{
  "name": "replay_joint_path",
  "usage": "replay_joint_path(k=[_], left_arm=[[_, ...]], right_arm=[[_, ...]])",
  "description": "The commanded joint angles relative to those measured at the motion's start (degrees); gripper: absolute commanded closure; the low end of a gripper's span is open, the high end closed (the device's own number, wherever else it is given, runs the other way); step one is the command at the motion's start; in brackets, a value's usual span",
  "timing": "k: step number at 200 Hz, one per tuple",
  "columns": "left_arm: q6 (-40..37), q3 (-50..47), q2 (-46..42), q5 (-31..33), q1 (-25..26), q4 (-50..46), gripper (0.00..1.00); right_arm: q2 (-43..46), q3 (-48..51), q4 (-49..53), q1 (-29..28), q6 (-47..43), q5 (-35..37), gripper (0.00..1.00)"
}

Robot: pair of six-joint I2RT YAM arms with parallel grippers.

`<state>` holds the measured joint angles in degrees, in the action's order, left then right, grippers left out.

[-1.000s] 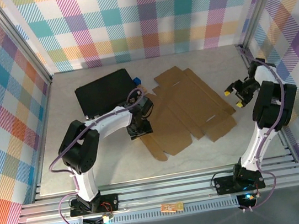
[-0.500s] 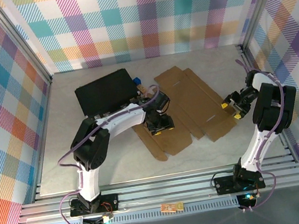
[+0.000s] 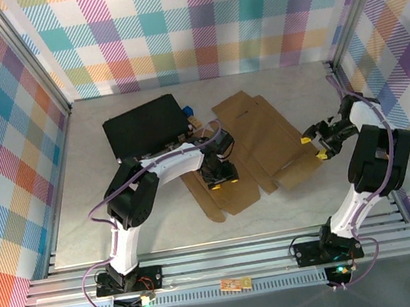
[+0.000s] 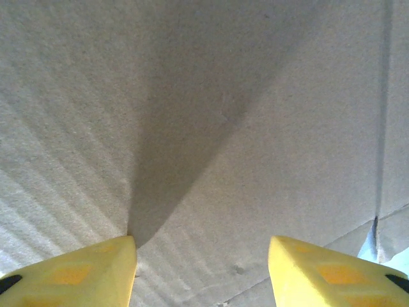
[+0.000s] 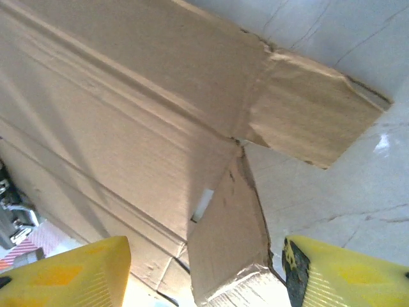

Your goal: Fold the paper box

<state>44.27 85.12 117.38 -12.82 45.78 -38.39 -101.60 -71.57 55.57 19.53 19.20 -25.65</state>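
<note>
Left gripper [image 3: 223, 181] has its jaws parted, tips down on the near-left part of the paper box [image 3: 263, 134], clamping nothing. Right gripper [image 3: 313, 147] is parted too, its yellow fingers [image 5: 70, 268] either side of a small flap [image 5: 227, 230] at the sheet's right edge. Unfolded, the box lies flat mid-table [image 3: 138, 224], beside a black case [image 3: 144, 126] toward the far edge

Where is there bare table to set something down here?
Bare table lies left of the black case and along the front, between the paper box and the arm bases. Crowded mid-table: left gripper and right gripper at the box.
</note>
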Motion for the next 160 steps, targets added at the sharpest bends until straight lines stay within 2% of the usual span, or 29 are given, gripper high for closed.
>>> replay_joint_path(k=[1,35,70,93,119,140,160], left_arm=[[1.7,1.0,-0.6,-0.9,0.4,1.2,0.44],[11.4,2.8,-2.7,-9.6,2.7,8.4,0.44],[21.0,6.4,1.1,-16.8,5.9,13.9,0.40],[27.0,5.4,2.5,-18.8,6.9,17.4,0.36],[40.1,-0.1,2.7,-19.3,7.7,31.8,0.33],[45.7,-1.1,3.5,-18.3,8.8,35.1,0.32],[53.4,-4.2,4.2,-17.3,9.7,43.6,0.32]], right_arm=[[0.3,3.5,0.7,-0.2,1.0,-2.8,0.37],[-0.7,5.4,-1.0,0.0,1.1,-1.4,0.39],[-1.0,5.1,-2.3,0.1,2.5,-2.8,0.43],[-1.0,4.7,-2.4,0.0,3.0,-4.3,0.45],[-0.6,5.1,-2.6,0.0,3.3,-5.3,0.46],[-0.5,5.7,-2.8,0.0,3.3,-5.6,0.47],[-0.5,6.2,-2.9,0.0,3.2,-5.8,0.47]])
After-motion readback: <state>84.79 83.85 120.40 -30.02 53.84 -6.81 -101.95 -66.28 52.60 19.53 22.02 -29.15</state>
